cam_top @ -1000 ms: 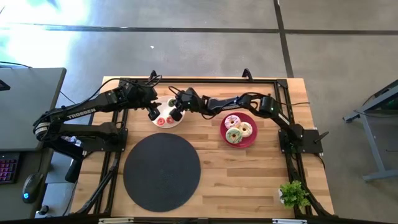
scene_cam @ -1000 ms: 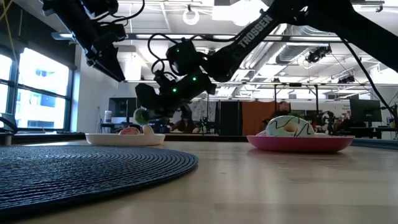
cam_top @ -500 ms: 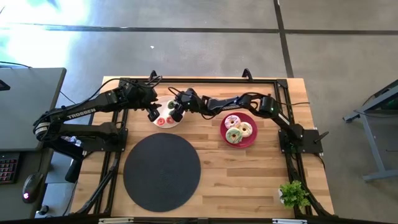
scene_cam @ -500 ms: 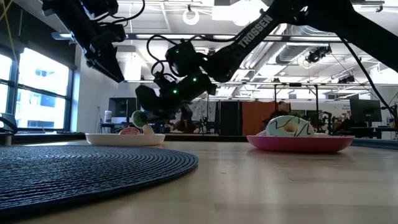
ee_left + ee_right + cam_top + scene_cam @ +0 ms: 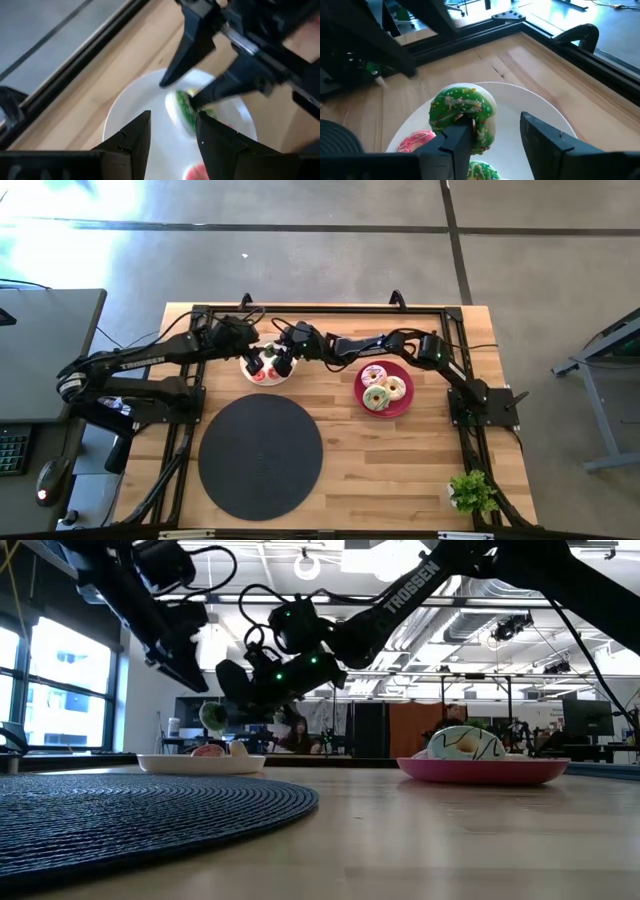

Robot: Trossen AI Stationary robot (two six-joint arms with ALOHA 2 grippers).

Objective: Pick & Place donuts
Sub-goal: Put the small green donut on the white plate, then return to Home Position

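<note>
Green-iced donut [image 5: 462, 112] stands on edge, hung on one of the right gripper's [image 5: 272, 361] parted fingers [image 5: 454, 141], lifted above the white plate [image 5: 535, 112] near the desk's far edge. A pink donut [image 5: 415, 141] lies on that plate. Left gripper [image 5: 172, 137] hovers alongside over the plate, fingers parted, holding nothing.
</note>
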